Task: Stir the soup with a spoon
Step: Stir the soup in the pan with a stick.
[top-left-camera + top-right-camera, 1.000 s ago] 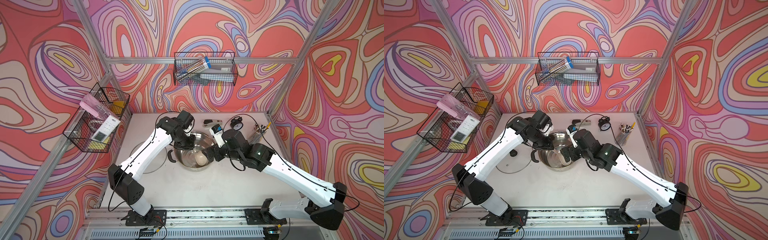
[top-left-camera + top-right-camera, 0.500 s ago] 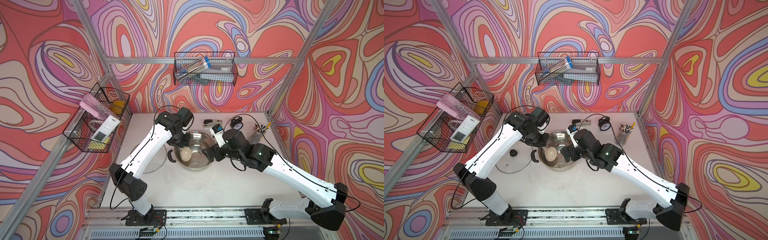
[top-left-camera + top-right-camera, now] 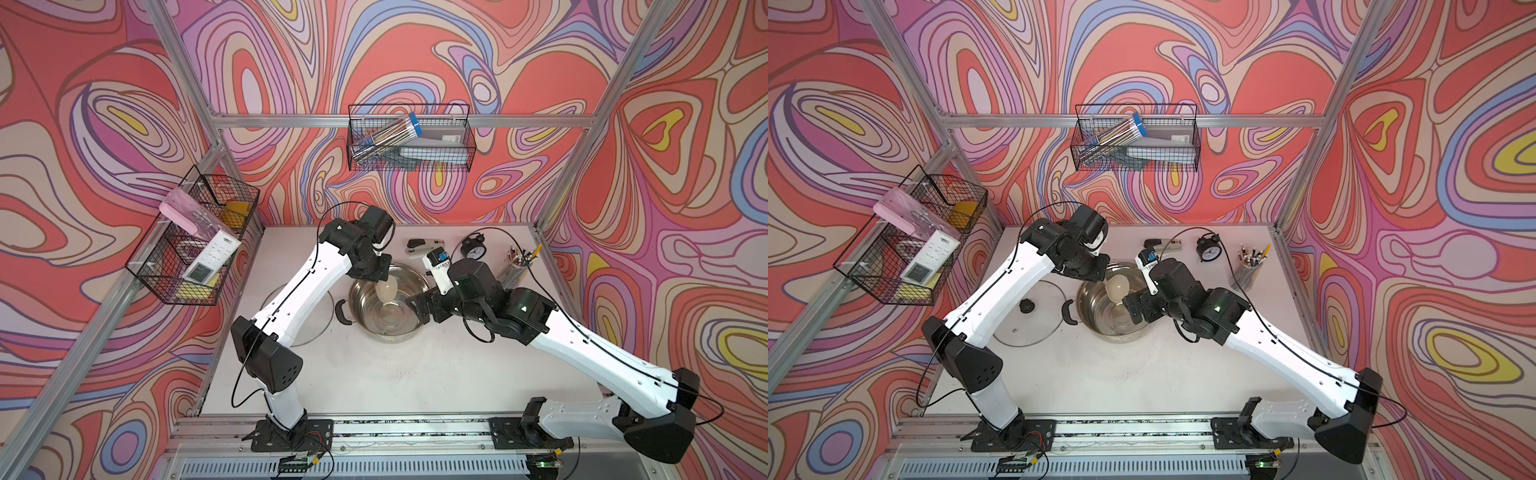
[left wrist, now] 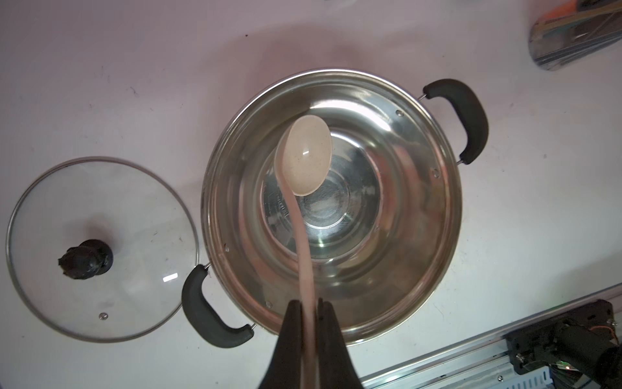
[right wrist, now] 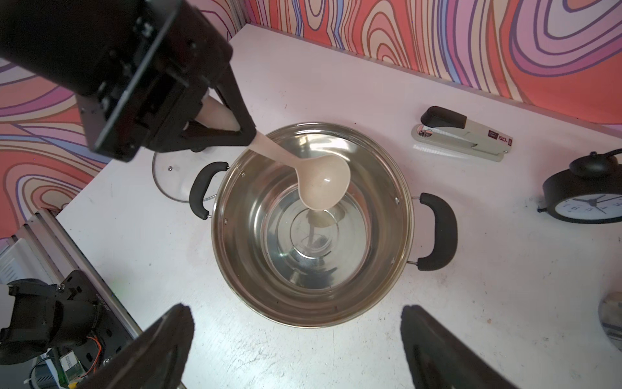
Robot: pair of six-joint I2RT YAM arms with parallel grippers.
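The left end effector (image 4: 308,306) is clenched on the long slim handle of the cream-beige plastic ladle-shaped spoon (image 4: 307,158), gripping it well up the shaft. The spoon's deep round bowl hangs inside the shiny stainless-steel pot with two black handles (image 4: 420,208), off to one side of the centre and seemingly clear of the bottom. Whether the pot holds any liquid cannot be told; its floor mirrors the spoon. The right end effector (image 5: 296,311) is released, its jaws spread wide and empty, poised just beside the pot's rim. The round clear glass lid with a black knob (image 4: 128,215) lies flat on the white worktop (image 4: 101,84), just beside one pot handle and out of the way. The step in hand looks like the stirring itself. To do it well, the left arm would probably lower the bowl closer to the floor and sweep smooth circles inside the wall. It should stop short of knocking the steel, since a hard tap could shove the light pot across the worktop. The slim handle may swivel between the jaws, so the grip should remain firm and the pace gentle. The right arm could steady the pot but must keep clear of the spoon's path.
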